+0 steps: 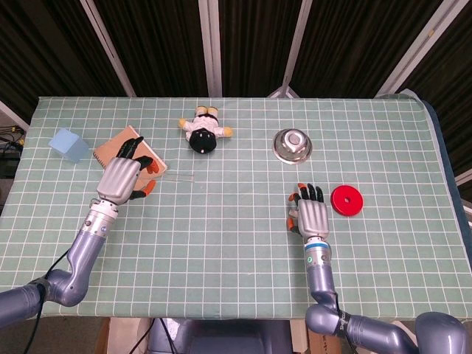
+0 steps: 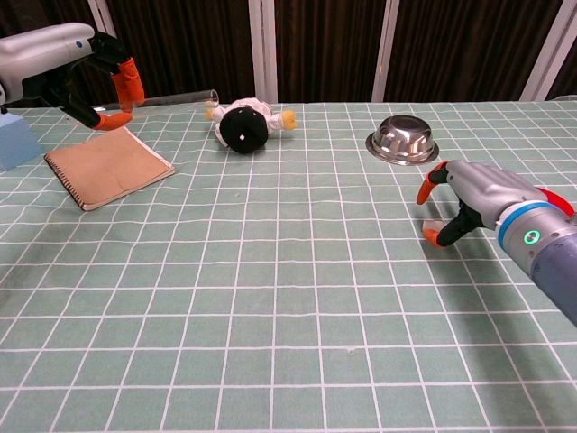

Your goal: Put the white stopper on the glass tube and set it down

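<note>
The clear glass tube point(image 1: 178, 175) point(image 2: 180, 97) is held level above the table by my left hand point(image 1: 122, 179) point(image 2: 86, 77), which grips its left end beside the notebook. The tube's open end points right, toward the doll. The small white stopper point(image 2: 428, 224) lies on the green mat at the right, mostly hidden. My right hand point(image 1: 310, 216) point(image 2: 473, 194) hovers low over it, with an orange-tipped thumb and finger curved down on either side of it and a gap still showing. In the head view the stopper shows between the thumb and finger.
A tan notebook point(image 1: 122, 150) point(image 2: 108, 167) and a blue cube point(image 1: 68, 144) lie at the left. A plush doll point(image 1: 203, 133) point(image 2: 245, 124) sits at the back centre, a steel bowl point(image 1: 293, 144) point(image 2: 402, 141) at the back right, and a red disc point(image 1: 346, 200) beside my right hand.
</note>
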{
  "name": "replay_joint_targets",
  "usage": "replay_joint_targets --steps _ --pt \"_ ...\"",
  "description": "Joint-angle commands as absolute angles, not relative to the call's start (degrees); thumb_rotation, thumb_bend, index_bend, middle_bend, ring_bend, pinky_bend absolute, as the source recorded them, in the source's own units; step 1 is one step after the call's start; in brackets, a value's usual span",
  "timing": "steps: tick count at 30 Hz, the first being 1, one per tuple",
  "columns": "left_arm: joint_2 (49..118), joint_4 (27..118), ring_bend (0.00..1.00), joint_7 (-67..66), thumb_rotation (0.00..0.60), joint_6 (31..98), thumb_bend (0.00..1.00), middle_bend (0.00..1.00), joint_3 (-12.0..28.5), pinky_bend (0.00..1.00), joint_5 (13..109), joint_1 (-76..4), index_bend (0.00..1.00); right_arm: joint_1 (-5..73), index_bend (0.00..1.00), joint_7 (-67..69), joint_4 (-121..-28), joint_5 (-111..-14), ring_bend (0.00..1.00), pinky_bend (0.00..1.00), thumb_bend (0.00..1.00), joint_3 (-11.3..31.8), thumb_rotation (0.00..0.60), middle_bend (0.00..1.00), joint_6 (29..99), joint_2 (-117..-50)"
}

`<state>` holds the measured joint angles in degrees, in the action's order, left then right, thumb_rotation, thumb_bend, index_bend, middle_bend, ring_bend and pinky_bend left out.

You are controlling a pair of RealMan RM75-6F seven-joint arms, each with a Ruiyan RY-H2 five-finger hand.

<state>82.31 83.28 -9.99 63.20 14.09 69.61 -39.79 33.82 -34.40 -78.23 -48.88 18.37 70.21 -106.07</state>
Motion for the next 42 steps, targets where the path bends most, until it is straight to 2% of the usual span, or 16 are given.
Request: replay_joint_targets --steps 1,16,24,42 --pt "82.24 83.23 0.04 -9.94 0.600 63.21 0.66 0.50 14.04 0.00 69.65 -39.76 0.53 34.23 0.37 -34.17 -76.83 -48.32 0.02 0.00 0.38 18.74 0.600 0.14 69.74 -106.65" --pt "81.89 84.10 0.04 -10.02 0.600 63.97 0.66 0.50 13.99 0.00 70.08 -39.51 0.53 34.64 0.37 -33.57 -73.84 -47.45 0.02 0.00 0.39 19.58 0.600 0.14 69.62 -107.19" --pt "81.92 84.06 0.04 -10.08 0.600 64.02 0.66 0.50 13.94 0.00 69.95 -39.43 0.53 34.78 0.48 -34.17 -73.61 -47.23 0.03 0.00 0.39 19.52 0.600 0.19 69.64 -106.88" --pt "82.35 82.79 0.04 -9.18 0.600 63.60 0.66 0.50 13.75 0.00 70.09 -39.48 0.53 35.06 0.52 -34.18 -71.83 -46.97 0.03 0.00 0.39 19.52 0.600 0.21 69.34 -107.46"
